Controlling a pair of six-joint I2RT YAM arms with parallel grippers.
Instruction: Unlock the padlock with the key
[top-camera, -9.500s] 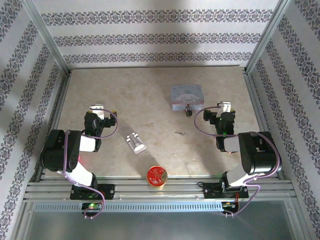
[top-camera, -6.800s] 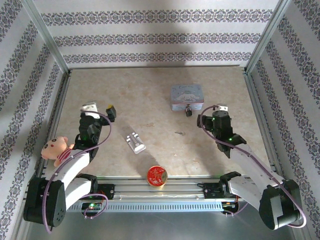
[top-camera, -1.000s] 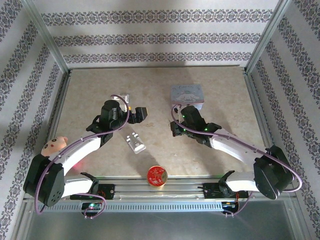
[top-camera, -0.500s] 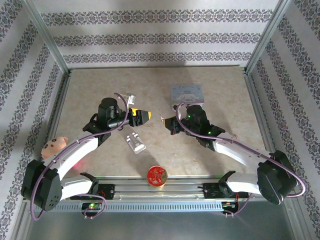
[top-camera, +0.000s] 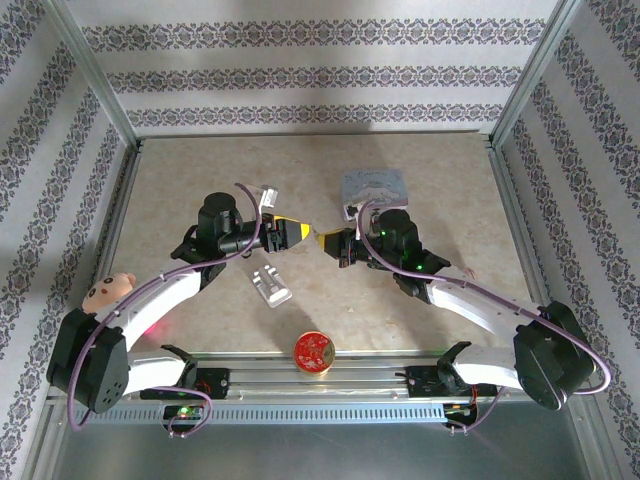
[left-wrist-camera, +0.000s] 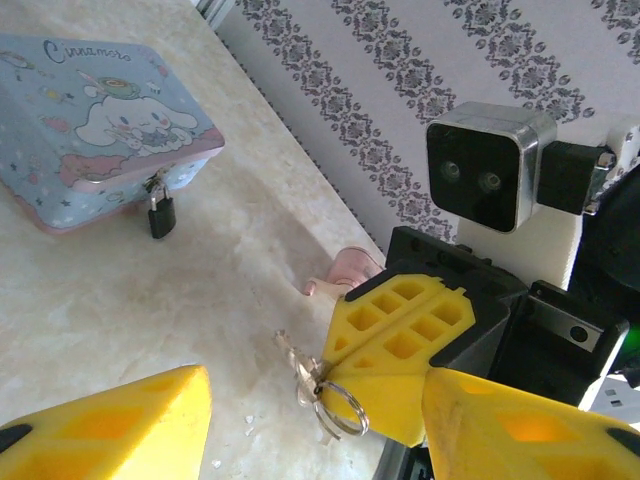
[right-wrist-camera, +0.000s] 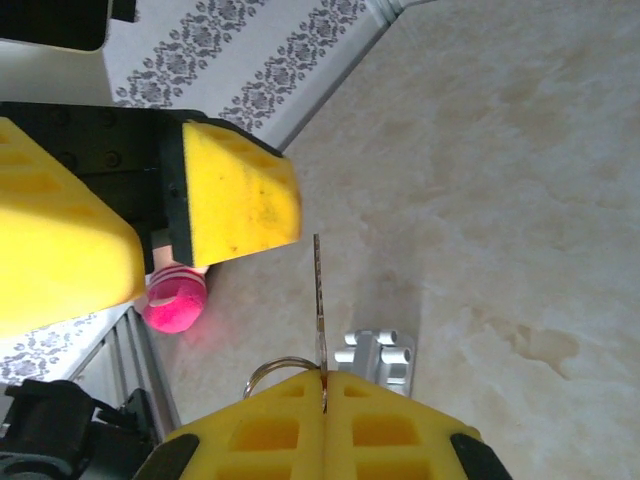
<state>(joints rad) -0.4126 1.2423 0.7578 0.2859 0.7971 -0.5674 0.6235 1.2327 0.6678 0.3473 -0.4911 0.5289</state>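
Observation:
The key (right-wrist-camera: 319, 285) sticks out of my right gripper (right-wrist-camera: 323, 378), which is shut on its head, with the key ring (right-wrist-camera: 272, 371) hanging beside it. In the left wrist view the key (left-wrist-camera: 297, 368) and its ring (left-wrist-camera: 340, 410) lie between the spread yellow fingers (left-wrist-camera: 120, 425) of my left gripper (left-wrist-camera: 315, 405), which is open and not touching them. Above the table's middle the left gripper (top-camera: 296, 234) and the right gripper (top-camera: 322, 243) meet tip to tip. The small dark padlock (left-wrist-camera: 161, 215) hangs on the front of the pastel cartoon tin box (left-wrist-camera: 90, 120). In the top view my right arm hides it.
A silver block (top-camera: 270, 284) lies below the grippers, and it is off to the front left of the key (right-wrist-camera: 375, 357). A round red-and-gold tin (top-camera: 313, 352) sits at the near edge. A pink plush toy (top-camera: 105, 291) rests by the left arm. The tin box (top-camera: 375, 186) stands behind the right arm.
Both grippers have come together over the table's middle, the right one carrying the key. The left jaws have narrowed round the key without touching it.

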